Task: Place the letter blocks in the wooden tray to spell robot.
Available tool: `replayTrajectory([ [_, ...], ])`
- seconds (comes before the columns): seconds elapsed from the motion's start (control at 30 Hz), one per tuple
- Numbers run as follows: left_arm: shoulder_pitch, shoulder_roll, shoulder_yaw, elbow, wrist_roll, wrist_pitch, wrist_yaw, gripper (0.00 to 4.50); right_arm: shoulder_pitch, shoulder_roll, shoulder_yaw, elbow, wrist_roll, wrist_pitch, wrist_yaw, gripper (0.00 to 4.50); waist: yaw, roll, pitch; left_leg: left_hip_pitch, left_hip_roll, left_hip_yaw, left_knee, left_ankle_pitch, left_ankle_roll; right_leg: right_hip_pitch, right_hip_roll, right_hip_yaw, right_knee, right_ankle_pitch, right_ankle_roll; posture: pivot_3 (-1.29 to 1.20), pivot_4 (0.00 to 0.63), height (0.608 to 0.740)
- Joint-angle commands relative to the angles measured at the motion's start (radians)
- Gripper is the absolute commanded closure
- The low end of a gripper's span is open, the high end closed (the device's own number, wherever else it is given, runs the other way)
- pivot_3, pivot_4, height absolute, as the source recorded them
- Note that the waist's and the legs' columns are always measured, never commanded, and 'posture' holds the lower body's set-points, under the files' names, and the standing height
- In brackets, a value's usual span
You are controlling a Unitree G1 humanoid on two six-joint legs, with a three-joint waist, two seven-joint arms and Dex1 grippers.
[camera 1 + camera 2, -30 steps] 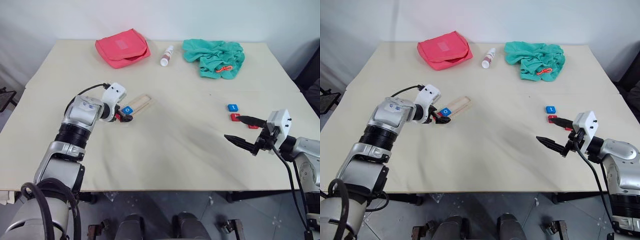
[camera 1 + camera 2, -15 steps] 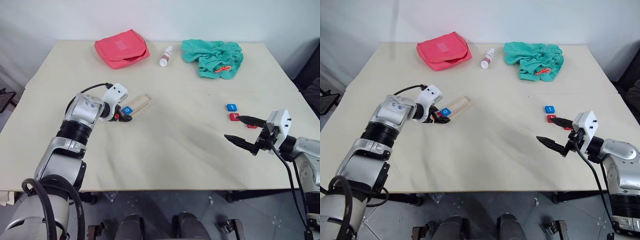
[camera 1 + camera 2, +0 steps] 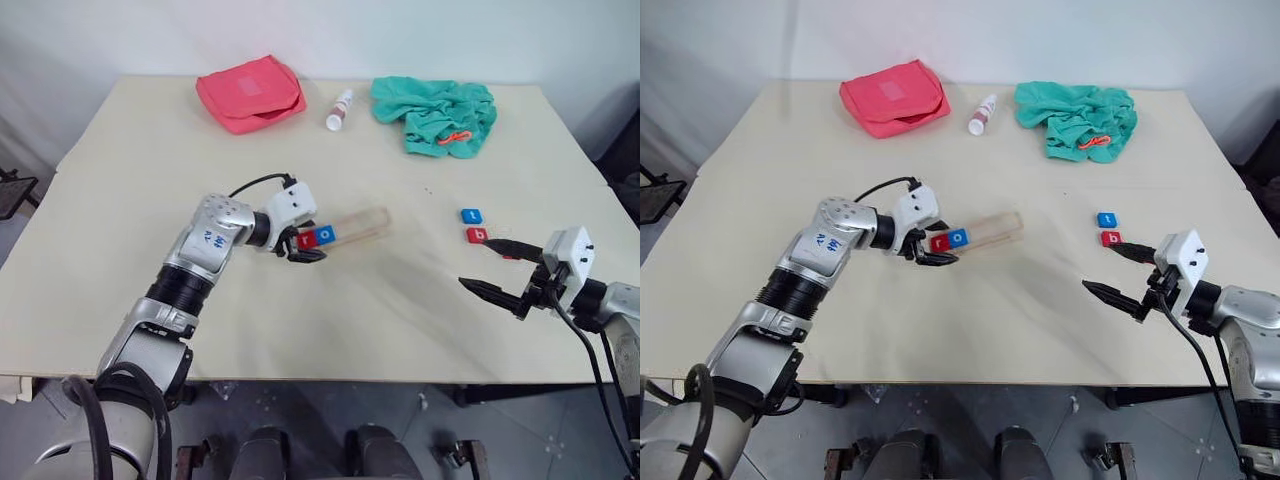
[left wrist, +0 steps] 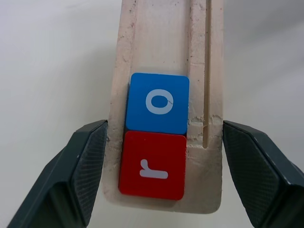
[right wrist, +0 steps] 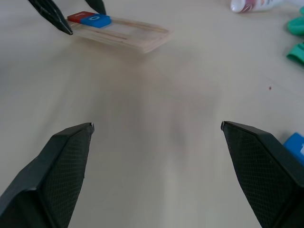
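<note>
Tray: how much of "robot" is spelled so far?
Done: red r and blue o sit side by side at one end of the tray. In hand: the left gripper straddles that end. Left: the blue block and red block near the open right gripper; a fifth block, red, mostly hidden under that gripper's finger.

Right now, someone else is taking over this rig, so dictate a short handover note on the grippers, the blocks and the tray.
Left gripper: grips the near end of the wooden tray by its sides.
Right gripper: open, holds nothing, hovers near the loose tiles.
Done: red r and blue o sit side by side at the tray's gripped end.
Left: a blue tile and a red tile lie on the table; a fifth tile, red, is mostly hidden under the right gripper.
</note>
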Motion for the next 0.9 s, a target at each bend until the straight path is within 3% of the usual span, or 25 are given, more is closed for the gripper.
replayTrajectory([
  [0.03, -0.039, -0.043, -0.046, -0.060, 0.015, 0.063, -0.023, 1.08, 0.058, -0.027, -0.067, -0.084, 0.018, -0.013, 0.001, 0.00, 0.003, 0.000, 0.000, -0.001, 0.000, 0.000, 0.000, 0.000, 0.000, -0.001, 0.000, 0.000, 0.000, 0.000, 0.000, 0.00, 0.150, 0.740],
  [0.33, -0.009, -0.097, -0.150, -0.160, 0.087, 0.156, -0.007, 1.08, 0.202, -0.022, -0.170, -0.137, 0.038, -0.032, 0.016, 0.00, 0.010, 0.000, 0.000, -0.002, 0.000, 0.001, 0.000, 0.000, 0.000, -0.001, 0.000, 0.001, -0.001, 0.000, 0.000, 0.00, 0.150, 0.740],
  [0.5, -0.001, -0.121, -0.191, -0.209, 0.132, 0.217, 0.035, 1.08, 0.277, -0.020, -0.224, -0.120, 0.077, -0.083, 0.107, 0.00, 0.012, 0.000, 0.000, -0.002, -0.001, 0.001, 0.000, 0.000, 0.000, 0.000, 0.001, 0.002, -0.002, 0.000, 0.000, 0.00, 0.150, 0.740],
  [0.9, 0.050, -0.084, -0.233, -0.400, 0.142, 0.301, 0.028, 1.08, 0.245, -0.012, -0.191, -0.089, 0.046, -0.104, 0.079, 0.00, 0.012, 0.000, 0.000, -0.001, 0.000, 0.000, 0.000, 0.000, 0.000, 0.001, 0.001, 0.003, -0.002, 0.000, 0.000, 0.00, 0.150, 0.740],
])
